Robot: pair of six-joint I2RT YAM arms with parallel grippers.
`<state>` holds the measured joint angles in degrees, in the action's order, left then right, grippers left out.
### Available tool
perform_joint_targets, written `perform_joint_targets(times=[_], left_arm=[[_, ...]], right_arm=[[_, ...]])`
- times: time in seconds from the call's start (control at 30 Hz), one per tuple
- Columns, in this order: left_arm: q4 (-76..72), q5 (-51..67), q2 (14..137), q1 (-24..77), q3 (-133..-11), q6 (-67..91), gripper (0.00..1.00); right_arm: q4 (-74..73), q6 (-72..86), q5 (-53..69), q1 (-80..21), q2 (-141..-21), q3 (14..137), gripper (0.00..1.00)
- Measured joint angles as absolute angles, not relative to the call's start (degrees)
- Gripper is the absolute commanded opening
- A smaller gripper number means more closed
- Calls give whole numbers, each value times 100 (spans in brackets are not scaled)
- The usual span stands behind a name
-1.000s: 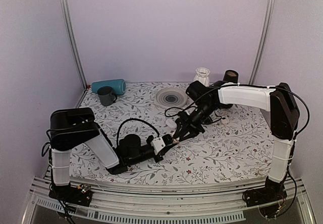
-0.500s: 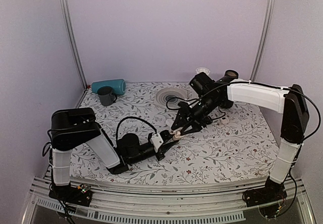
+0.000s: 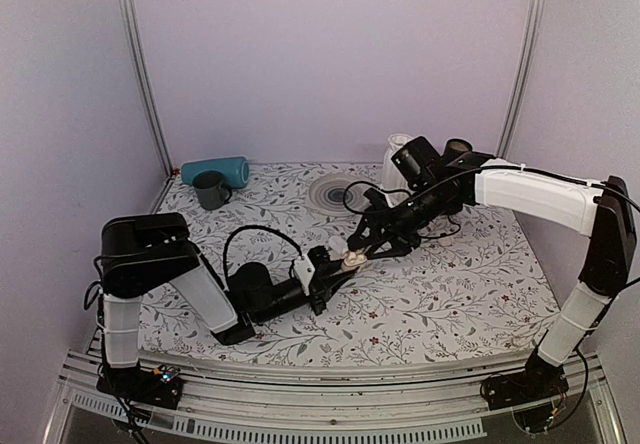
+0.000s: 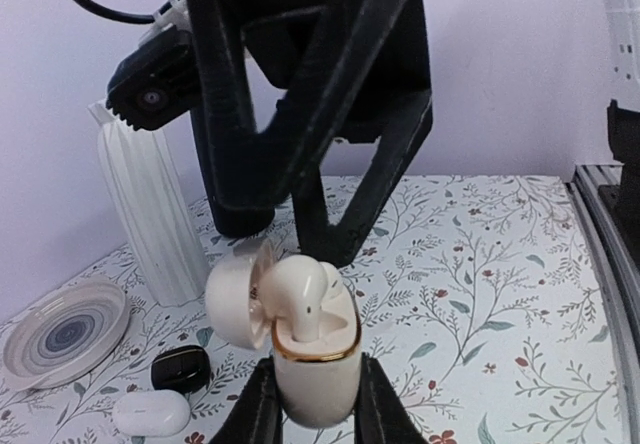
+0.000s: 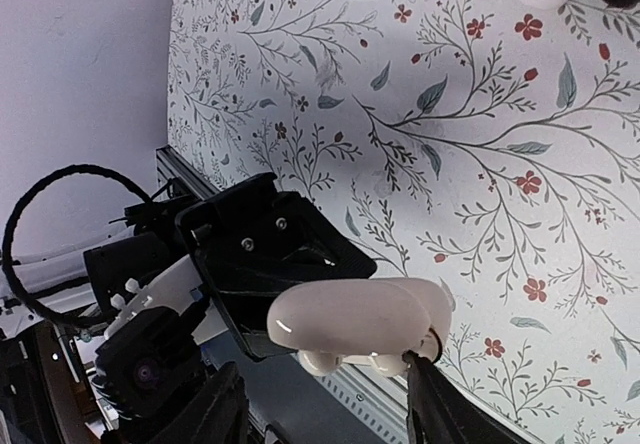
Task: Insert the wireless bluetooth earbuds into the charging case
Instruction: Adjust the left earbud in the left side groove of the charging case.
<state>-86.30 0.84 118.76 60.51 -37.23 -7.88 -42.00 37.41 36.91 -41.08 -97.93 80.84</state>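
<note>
The white charging case (image 4: 315,369) stands upright with its flip lid (image 4: 238,299) open to the left, and my left gripper (image 4: 313,419) is shut on its lower body. One white earbud (image 4: 300,294) sticks up out of the near well, and a second earbud (image 4: 338,276) peeks out behind it. My right gripper (image 5: 325,404) hangs open just over the case (image 5: 360,319), its fingers (image 4: 300,114) spread to either side. In the top view the case (image 3: 350,260) sits between both grippers at mid-table.
A white ribbed vase (image 3: 399,154) and a grey ringed plate (image 3: 338,192) stand at the back. A dark mug (image 3: 211,190) and a teal cylinder (image 3: 220,170) lie at the back left. A black pod (image 4: 180,369) and a white oval pod (image 4: 150,414) rest left of the case.
My right gripper's jaws have spread apart and the right arm has drawn up. The left gripper has raised the case slightly.
</note>
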Motion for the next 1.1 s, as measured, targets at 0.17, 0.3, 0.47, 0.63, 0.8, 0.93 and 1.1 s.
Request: perform_joint_targets(times=[0.17,0.3,0.47,0.63,0.8,0.93,1.1], left_arm=[[-8722,110,11874,5981,-3721,-392,0],[-8724,196,11764,5857,-3594,-64,0],[-8724,364,11345,5752,-3507,191,0],[-8737,707,10735,5741,-3500,436,0],[-8739,1389,10366,5655,-3468,875,0],[-8739,1953,10154,5513,-3463,1341,0],[-8735,2582,9944,5365,-3465,1852,0]], right_arm=[[-3859,3509,3201,-4248,-9349,7841,45],[-3199,3203,2687,-4438,-8639,7483,43],[-2368,2751,2073,-4525,-7826,7096,36],[-1745,2158,1811,-4525,-7596,6829,31],[-1280,1671,1859,-4525,-7500,6473,41],[-880,1393,2075,-4525,-7225,6222,53],[-338,1179,2359,-4563,-6956,6045,62]])
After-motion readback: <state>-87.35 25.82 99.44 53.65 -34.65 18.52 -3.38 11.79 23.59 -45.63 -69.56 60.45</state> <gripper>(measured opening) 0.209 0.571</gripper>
